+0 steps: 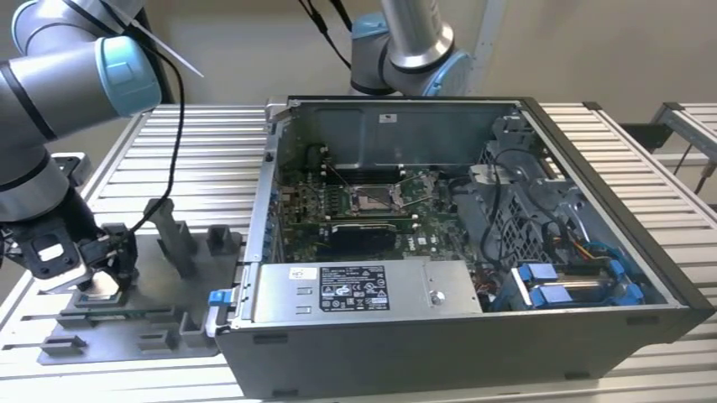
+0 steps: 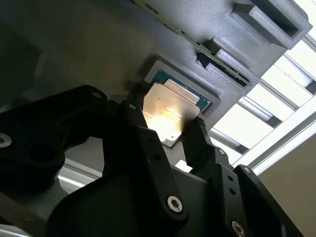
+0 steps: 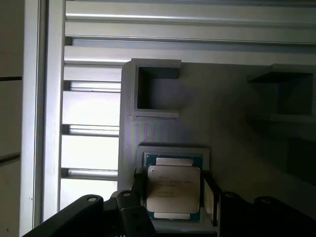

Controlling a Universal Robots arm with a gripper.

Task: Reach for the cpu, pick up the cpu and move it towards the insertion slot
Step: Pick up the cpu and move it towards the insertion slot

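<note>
The cpu, a pale silver square chip on a green substrate, lies in the square pocket of the grey fixture plate. My gripper is down over it, with its black fingers pressed against two opposite edges of the chip. In the second wrist view the cpu shines between the same two fingers of my gripper. In the exterior view my gripper is at that view's far left, low over the cpu. The insertion slot lies inside the open computer case, well off to that view's right.
The open computer case stands on the slatted metal table, its side wall between the fixture and the motherboard. Upright grey fixture blocks rise from the plate near my gripper. A second robot arm stands behind the case.
</note>
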